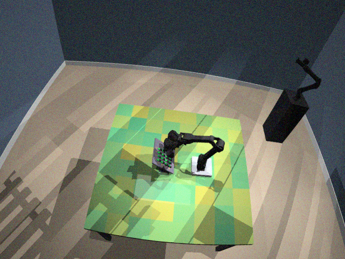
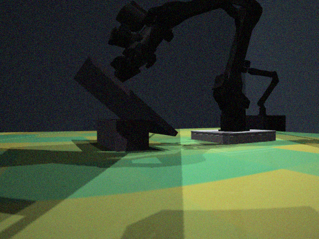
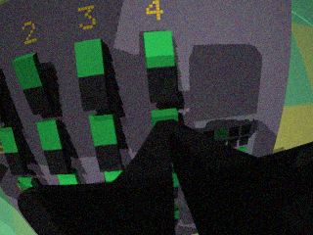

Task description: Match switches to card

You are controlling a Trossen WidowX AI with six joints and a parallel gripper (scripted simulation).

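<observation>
Green and yellow patches cover the tabletop point(image 1: 178, 206), crossed by dark slanting shadows. Left of centre, roughly midway between the near and far edges, a grey-purple panel point(image 1: 163, 156) sits tilted on a block point(image 2: 120, 135), its high edge away from the arm base. Rows of switches point(image 1: 163, 159) show as green dots on its face from above. Wrist view, left to right: yellow column numbers 2, 3 and 4 along the far edge; under them the far-row switches, each with a green half toward the numbers and a dark half below. The column 4 far-row switch point(image 3: 159, 66) is lit brightest; the switches under 2 and 3 lie in shade. A second row of green halves sits below, partly hidden. Right of column 4 a small card point(image 3: 235, 132) lies on the panel in shadow; its squares are too dim to read. The gripper point(image 3: 171, 127) has its fingers pressed together with nothing between them, tips meeting at the second-row switch under column 4; contact cannot be confirmed. In the side view the gripper hangs close over the upper half of the panel. Further right, the arm rises from a pale base plate point(image 1: 201, 170) near the table's middle.
</observation>
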